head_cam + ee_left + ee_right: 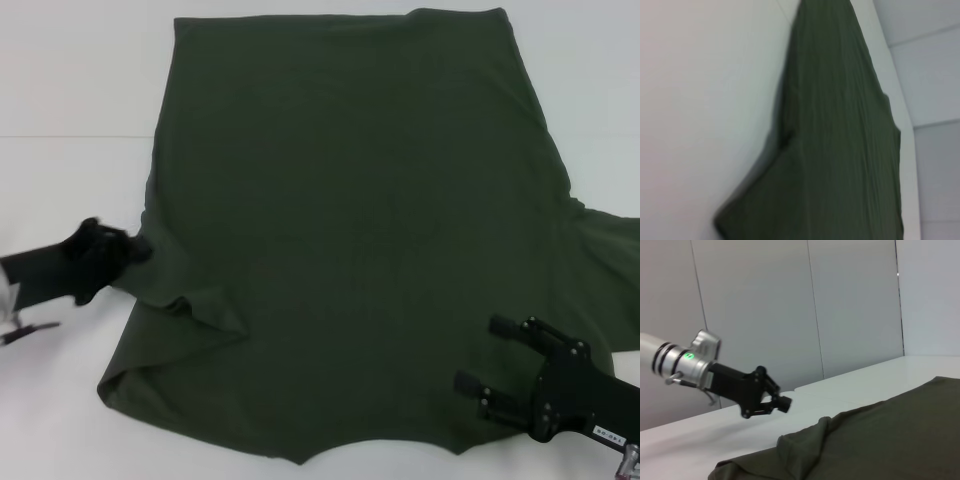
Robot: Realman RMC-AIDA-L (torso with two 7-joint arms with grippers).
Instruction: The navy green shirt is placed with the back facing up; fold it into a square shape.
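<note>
Two tools flanking olive shirt (350, 230) spread across white tabletop (70, 90): left tool (135, 250) pressed together at folded sleeve edge, right tool (485, 355) spread above near neckline.

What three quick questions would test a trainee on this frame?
1. True or false: the plain dark olive-green soft-fabric shirt is already folded into a square.
2. Which gripper has open fingers over the shirt's near edge?
3. Fill in: next to the left gripper, the shirt's ___ sleeve lies folded in over the body.

Key: 1 false, it lies mostly spread out. 2 the right gripper. 3 left.
</note>
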